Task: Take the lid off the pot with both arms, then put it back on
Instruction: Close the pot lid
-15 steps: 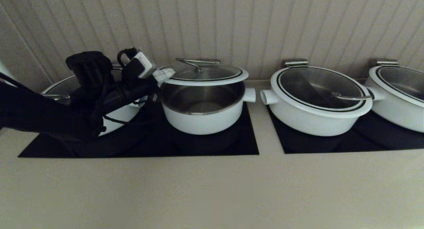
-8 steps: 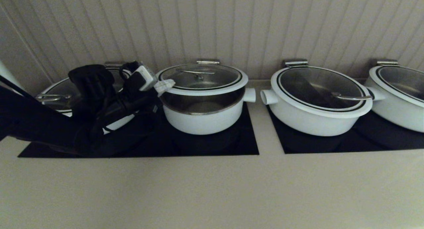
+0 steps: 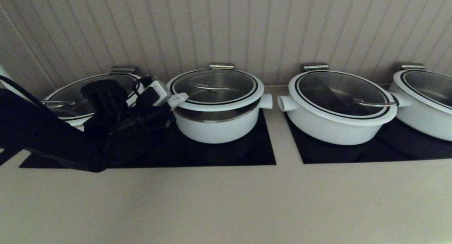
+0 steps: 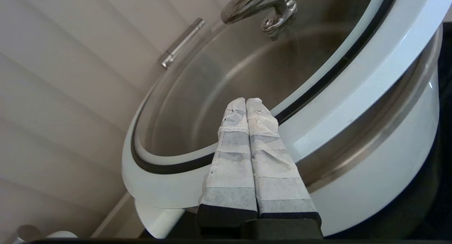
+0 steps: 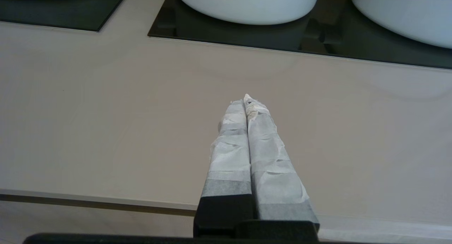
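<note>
Your left gripper, closed, presses the round glass lid's white rim; it seems slightly tilted over the steel-lined pot. Your right gripper is closed above the bench.

I see a beige countertop under dim light; two black cooktop panels sit inset toward its back, and behind them rises a pale ribbed wall.

The cable-draped black left arm reaches forward, its tape-wrapped left gripper pressed closed; the tape-wrapped right gripper is likewise closed.
</note>
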`<state>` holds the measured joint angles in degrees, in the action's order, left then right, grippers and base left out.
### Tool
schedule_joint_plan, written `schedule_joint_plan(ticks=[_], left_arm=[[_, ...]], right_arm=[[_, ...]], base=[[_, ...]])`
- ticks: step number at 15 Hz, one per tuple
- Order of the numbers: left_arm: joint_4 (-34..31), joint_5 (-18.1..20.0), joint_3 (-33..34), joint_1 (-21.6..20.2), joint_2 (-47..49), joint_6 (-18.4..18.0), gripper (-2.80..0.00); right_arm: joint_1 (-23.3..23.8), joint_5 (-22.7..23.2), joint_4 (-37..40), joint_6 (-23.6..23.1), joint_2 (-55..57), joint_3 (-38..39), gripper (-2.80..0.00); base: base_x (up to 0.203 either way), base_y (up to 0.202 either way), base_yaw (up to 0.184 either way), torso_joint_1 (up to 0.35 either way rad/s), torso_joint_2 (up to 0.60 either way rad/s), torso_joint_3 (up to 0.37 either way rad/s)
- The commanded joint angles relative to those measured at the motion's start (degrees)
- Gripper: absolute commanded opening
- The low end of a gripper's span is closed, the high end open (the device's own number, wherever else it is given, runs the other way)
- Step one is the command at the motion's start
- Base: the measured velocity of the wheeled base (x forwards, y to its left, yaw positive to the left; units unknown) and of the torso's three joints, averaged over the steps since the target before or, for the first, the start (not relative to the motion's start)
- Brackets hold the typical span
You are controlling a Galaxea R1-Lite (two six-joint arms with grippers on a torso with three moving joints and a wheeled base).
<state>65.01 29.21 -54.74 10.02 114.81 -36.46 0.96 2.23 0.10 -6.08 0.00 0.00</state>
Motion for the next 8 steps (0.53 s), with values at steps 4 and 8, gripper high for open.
schedule_joint_plan(ticks=[4, 8], left_arm=[[2.04, 0.06, 0.08, -0.08, 3.16, -0.19, -2.8], [2.85, 0.06, 0.08, -0.03, 5.13, -0.19, -2.8]], right_arm=[[0.0, 0.05, -0.01, -0.07, 0.0, 0.0, -2.8], [0.0, 0.05, -0.01, -0.07, 0.0, 0.0, -2.8]], base=[[0.0, 0.0, 0.0, 0.0, 0.0, 0.0], [0.0, 0.0, 0.0, 0.0, 0.0, 0.0]])
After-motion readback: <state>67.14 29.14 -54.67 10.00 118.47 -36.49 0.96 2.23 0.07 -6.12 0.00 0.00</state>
